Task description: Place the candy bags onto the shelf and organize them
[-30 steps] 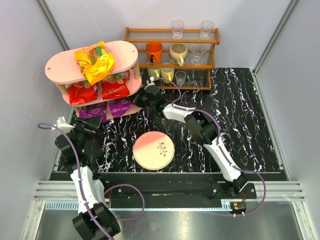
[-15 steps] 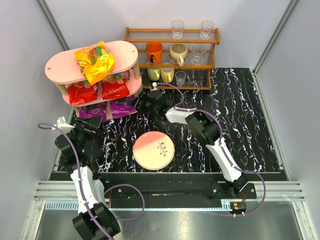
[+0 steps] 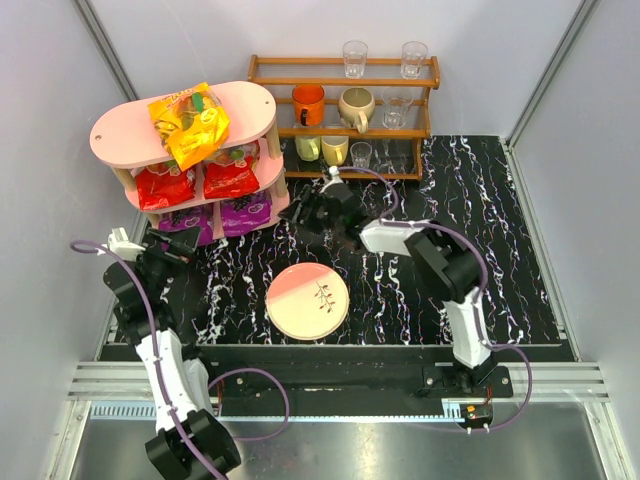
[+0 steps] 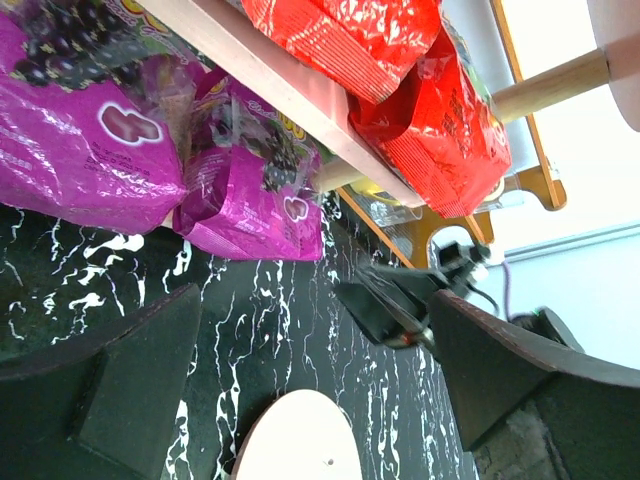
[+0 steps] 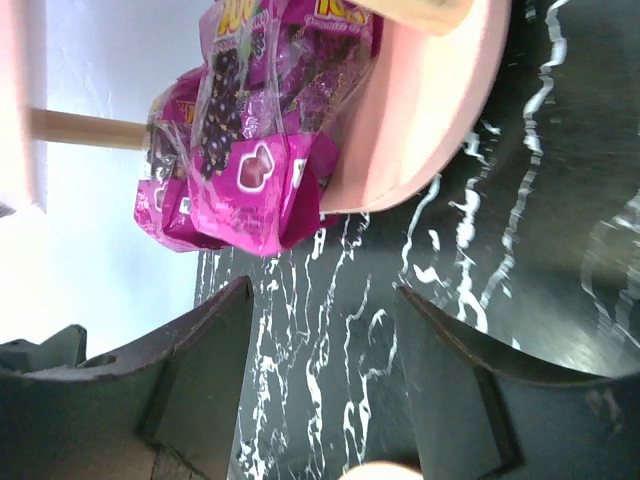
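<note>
All five candy bags are on the pink shelf (image 3: pixel 120 135). The orange-yellow bag (image 3: pixel 190 122) lies on the top board, a little turned. The left red bag (image 3: pixel 165 185) and the right red bag (image 3: pixel 232 176) are side by side on the middle board. The left purple bag (image 3: pixel 186 222) and the right purple bag (image 3: pixel 247 212) are on the lowest board. The left pincer (image 3: pixel 168 244) is open and holds nothing; it is well above the desk (image 3: pixel 500 220), just in front of the left purple bag and apart from it. The right pincer (image 3: pixel 303 212) is also open and empty, near the right end of the shelf, facing the right purple bag without touching it.
</note>
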You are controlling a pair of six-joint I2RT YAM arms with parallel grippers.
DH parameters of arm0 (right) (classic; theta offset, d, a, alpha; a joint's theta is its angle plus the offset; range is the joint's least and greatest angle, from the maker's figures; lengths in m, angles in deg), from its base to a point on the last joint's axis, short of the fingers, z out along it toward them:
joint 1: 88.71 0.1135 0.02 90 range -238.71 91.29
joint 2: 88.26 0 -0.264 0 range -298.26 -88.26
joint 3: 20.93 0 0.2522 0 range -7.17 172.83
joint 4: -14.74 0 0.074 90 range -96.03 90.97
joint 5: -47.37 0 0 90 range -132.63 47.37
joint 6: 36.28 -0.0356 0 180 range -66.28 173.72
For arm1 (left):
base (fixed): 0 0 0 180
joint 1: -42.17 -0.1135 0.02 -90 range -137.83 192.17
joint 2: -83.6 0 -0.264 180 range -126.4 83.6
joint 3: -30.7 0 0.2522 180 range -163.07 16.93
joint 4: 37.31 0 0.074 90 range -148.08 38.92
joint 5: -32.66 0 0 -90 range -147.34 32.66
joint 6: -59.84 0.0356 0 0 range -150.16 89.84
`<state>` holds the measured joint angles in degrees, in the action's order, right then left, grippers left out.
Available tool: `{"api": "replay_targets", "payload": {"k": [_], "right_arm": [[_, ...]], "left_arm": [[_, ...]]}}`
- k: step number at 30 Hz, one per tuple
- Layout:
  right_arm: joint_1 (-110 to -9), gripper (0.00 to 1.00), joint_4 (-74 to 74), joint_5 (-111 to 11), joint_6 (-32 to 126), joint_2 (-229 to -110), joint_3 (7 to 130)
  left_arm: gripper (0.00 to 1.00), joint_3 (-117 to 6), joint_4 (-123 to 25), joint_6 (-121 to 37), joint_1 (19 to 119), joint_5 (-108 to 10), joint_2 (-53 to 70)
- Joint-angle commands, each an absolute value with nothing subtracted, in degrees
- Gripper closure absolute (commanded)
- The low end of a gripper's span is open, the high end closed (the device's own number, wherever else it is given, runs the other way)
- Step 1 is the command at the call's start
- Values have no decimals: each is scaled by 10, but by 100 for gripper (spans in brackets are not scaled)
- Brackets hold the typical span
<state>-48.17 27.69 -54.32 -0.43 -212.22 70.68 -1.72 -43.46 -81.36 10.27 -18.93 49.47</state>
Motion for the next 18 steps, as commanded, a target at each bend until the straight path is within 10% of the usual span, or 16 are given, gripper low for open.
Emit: {"api": "replay_targets", "payload": {"k": [1,11,13,14,18], "right_arm": [[-506,32,269,-534,48,-1973,619],[-512,42,-62,-325,190,-1615,454],[-512,31,-108,-300,211,-1585,446],[-512,1,-114,-306,231,-1561,444],[-512,0,-113,-361,266,-1531,472]], "left_arm": [[1,-85,-548,-763,103,-236,496],[1,-163,-698,-657,112,-296,528],[1,-168,-703,-655,114,-293,529],[1,-174,-703,-653,115,-290,529],[1,-202,-695,-648,121,-269,525]]}}
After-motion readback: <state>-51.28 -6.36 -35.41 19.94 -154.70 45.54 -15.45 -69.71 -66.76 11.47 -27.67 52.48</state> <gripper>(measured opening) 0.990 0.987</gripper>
